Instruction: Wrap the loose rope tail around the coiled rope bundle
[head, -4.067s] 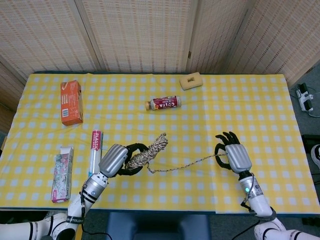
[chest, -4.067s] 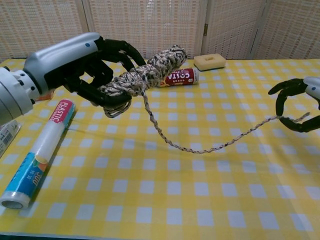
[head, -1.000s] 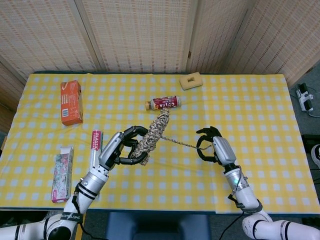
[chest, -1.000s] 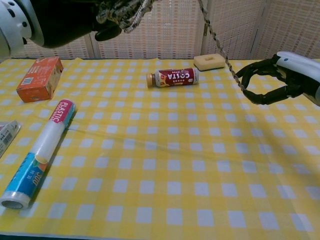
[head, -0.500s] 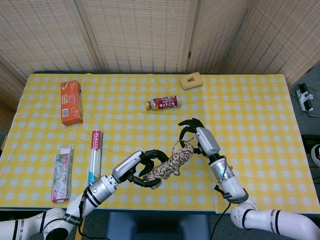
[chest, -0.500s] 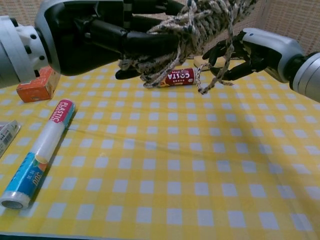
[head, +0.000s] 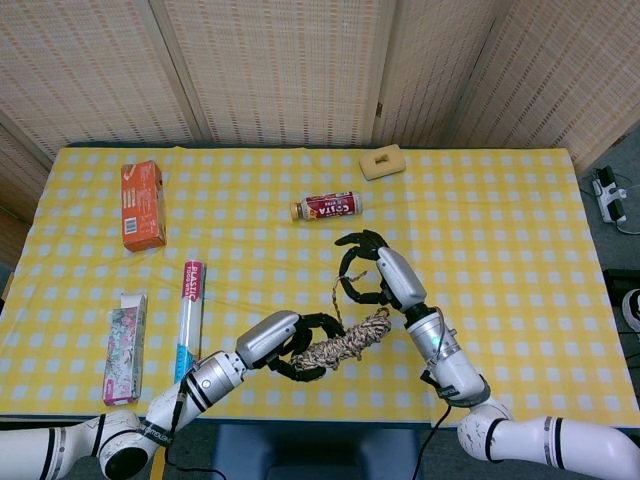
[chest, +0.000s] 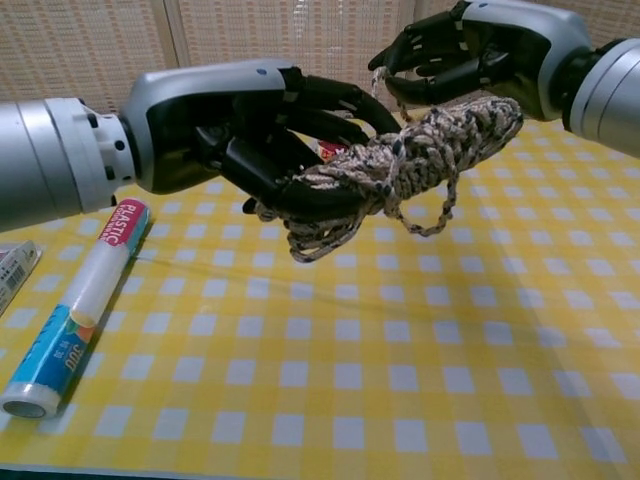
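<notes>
My left hand grips the coiled rope bundle by one end, fingers wrapped round it, holding it above the yellow checked tablecloth. My right hand is just beyond the bundle's far end, its fingers pinching the loose rope tail, which runs down from them to the bundle. Beyond the bundle lies the Costa bottle, and farther back the tan sponge. To the bundle's left lie the plastic wrap roll, a floral box and an orange carton.
</notes>
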